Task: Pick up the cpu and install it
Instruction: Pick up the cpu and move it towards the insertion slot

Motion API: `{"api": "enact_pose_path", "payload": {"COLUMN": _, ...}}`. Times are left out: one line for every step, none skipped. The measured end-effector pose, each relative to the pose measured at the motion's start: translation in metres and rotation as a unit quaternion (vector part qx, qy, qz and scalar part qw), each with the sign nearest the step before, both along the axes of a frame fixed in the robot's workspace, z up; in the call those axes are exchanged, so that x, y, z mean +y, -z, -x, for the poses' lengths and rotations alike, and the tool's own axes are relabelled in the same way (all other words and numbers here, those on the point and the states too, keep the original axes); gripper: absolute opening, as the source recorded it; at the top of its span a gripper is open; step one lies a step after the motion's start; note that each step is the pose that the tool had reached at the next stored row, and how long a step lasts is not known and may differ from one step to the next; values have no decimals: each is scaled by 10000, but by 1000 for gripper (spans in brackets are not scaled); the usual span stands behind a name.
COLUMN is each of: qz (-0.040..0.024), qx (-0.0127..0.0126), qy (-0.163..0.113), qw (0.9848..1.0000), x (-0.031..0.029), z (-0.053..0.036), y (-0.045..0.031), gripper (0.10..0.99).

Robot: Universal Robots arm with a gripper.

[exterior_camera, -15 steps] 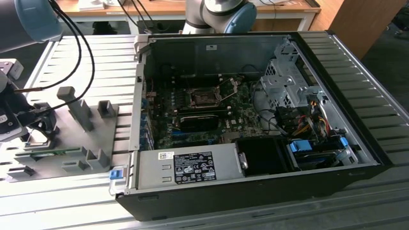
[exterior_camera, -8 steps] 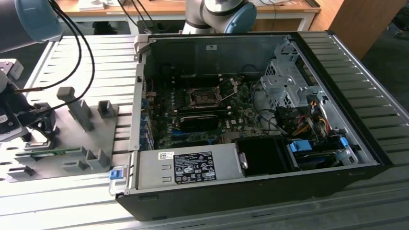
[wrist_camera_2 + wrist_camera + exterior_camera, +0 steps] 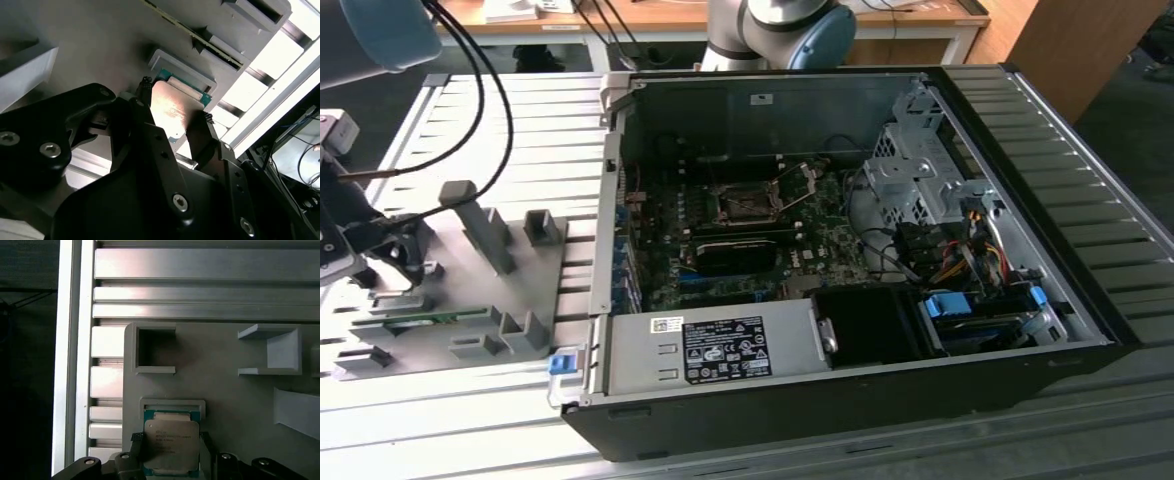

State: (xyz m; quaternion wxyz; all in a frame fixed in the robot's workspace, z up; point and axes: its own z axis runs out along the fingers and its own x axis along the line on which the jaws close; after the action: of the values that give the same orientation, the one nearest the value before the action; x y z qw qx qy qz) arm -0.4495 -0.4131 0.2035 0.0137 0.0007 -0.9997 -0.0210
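Observation:
The cpu (image 3: 171,444) is a small square chip with a silvery top and a green rim. It sits at its shallow pocket on the grey tray (image 3: 225,390), and in the second wrist view the cpu (image 3: 175,111) shines between the black fingers. My gripper (image 3: 170,446) is shut on it, with one fingertip against each of two opposite edges. I cannot tell whether the chip is lifted off the pocket. In the exterior view my gripper (image 3: 350,245) hangs over the tray (image 3: 520,285) at the view's left. The open dark socket (image 3: 747,205) lies on the motherboard inside the computer case.
The open computer case (image 3: 854,250) lies on the ribbed metal table (image 3: 1121,250), to the exterior view's right of the tray. Upright grey holders (image 3: 487,235) stand on the tray, and a green memory stick (image 3: 420,320) lies near its front. Black cables (image 3: 487,90) hang above.

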Motion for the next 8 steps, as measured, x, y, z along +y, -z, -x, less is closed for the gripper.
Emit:
{"api": "enact_pose_path", "payload": {"qz": 0, "qx": 0, "qy": 0, "qw": 10000, "x": 0, "z": 0, "y": -46, "gripper": 529}}
{"api": "enact_pose_path", "payload": {"qz": 0, "qx": 0, "qy": 0, "qw": 10000, "x": 0, "z": 0, "y": -64, "gripper": 529}}
{"api": "enact_pose_path", "payload": {"qz": 0, "qx": 0, "qy": 0, "qw": 10000, "x": 0, "z": 0, "y": -95, "gripper": 529}}
{"api": "enact_pose_path", "payload": {"qz": 0, "qx": 0, "qy": 0, "qw": 10000, "x": 0, "z": 0, "y": -108, "gripper": 529}}
{"api": "enact_pose_path", "payload": {"qz": -1, "qx": -1, "qy": 0, "qw": 10000, "x": 0, "z": 0, "y": -111, "gripper": 529}}
{"api": "enact_pose_path", "payload": {"qz": -6, "qx": 0, "qy": 0, "qw": 10000, "x": 0, "z": 0, "y": -115, "gripper": 529}}
{"api": "enact_pose_path", "payload": {"qz": -7, "qx": -2, "qy": 0, "qw": 10000, "x": 0, "z": 0, "y": -116, "gripper": 529}}
{"api": "enact_pose_path", "payload": {"qz": -5, "qx": 1, "qy": 0, "qw": 10000, "x": 0, "z": 0, "y": -124, "gripper": 529}}
